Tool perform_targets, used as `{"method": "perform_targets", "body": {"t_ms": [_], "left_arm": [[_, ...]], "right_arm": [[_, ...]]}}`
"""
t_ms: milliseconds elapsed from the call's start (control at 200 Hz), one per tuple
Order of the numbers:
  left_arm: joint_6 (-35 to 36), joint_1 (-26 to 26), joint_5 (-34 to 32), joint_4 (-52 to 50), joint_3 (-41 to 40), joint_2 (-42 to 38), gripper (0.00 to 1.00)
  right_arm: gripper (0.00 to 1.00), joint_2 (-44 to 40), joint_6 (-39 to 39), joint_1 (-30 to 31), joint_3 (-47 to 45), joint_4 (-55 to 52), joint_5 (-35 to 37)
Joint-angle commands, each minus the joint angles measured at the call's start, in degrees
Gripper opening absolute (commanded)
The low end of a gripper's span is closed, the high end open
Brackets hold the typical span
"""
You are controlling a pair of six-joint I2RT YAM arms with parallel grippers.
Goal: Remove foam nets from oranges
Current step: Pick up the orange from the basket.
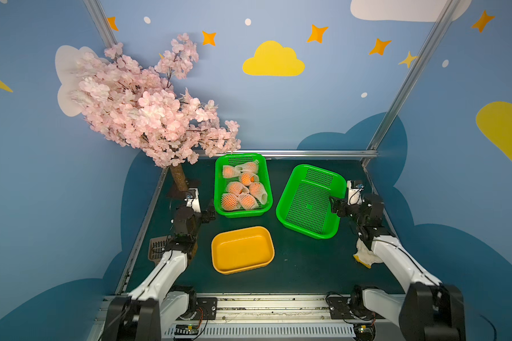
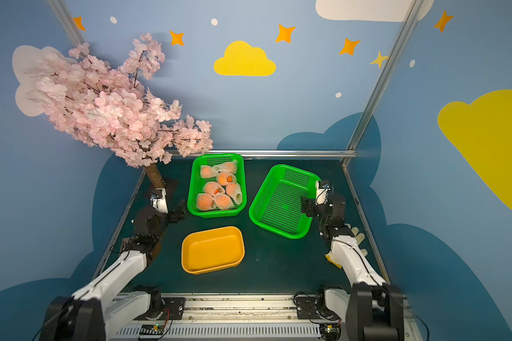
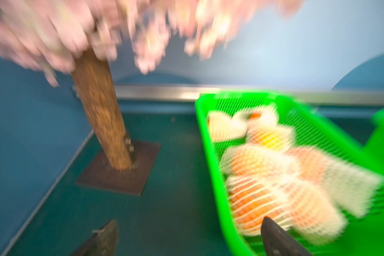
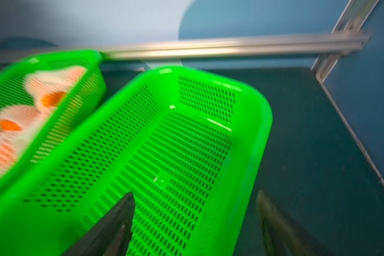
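Several oranges (image 1: 229, 201) wrapped in white foam nets (image 1: 260, 193) lie in a green basket (image 1: 218, 189) at the back centre, seen in both top views. My left gripper (image 1: 209, 211) hovers at that basket's near left corner, open. In the blurred left wrist view, the left gripper (image 3: 189, 220) has one finger over the table and the other in front of a netted orange (image 3: 253, 199). My right gripper (image 1: 334, 203) is open and empty. In the right wrist view, the right gripper (image 4: 195, 192) straddles the right wall of an empty green basket (image 4: 259, 133).
An empty yellow-orange tray (image 1: 240, 230) sits in front of the baskets. A pink blossom tree (image 1: 148, 112) stands at the back left, its trunk (image 3: 100, 110) on a dark plate. A white glove (image 1: 364, 257) lies under the right arm. Metal rails edge the table.
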Motion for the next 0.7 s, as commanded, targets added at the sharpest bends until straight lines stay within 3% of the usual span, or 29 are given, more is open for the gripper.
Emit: {"method": "perform_targets", "body": {"t_ms": [0,50,110,205,335,471,571,696], "left_arm": [[-6.7,-3.7,-2.3,-19.6,-1.1,-14.0,1.00],[-10.1,-5.8,-5.2,-24.4,-0.8,-21.1,1.00],[-12.0,-6.6,-3.9,-29.9,0.7,-27.6,1.00],[-15.7,-6.9,-2.9,-42.0,8.2,-30.1,1.00],[-19.6,-6.9,-0.9,-57.1,22.6,-20.7,1.00],[-19.9,-7.6,4.9,-66.8,38.1,-4.4,1.00],[-19.9,-8.2,8.8,-67.6,44.1,2.1,1.00],[-20.2,-8.5,17.2,-63.6,44.8,4.2,1.00]], "right_arm": [[0.86,-8.9,6.3,1.5,-0.2,-10.0,-2.5],[0.87,-12.5,7.9,2.4,0.2,-11.6,-2.5],[0.88,-15.1,9.3,3.4,3.0,-17.3,-3.1],[0.88,-12.8,10.9,5.5,12.7,-30.0,-6.6],[0.88,-2.0,12.4,14.0,26.9,-41.6,-8.6],[0.88,17.5,9.0,25.4,48.8,-56.5,-5.6],[0.88,31.7,8.2,28.8,66.1,-65.9,-5.9],[0.88,49.0,6.2,30.5,86.7,-77.1,-8.1]]}}
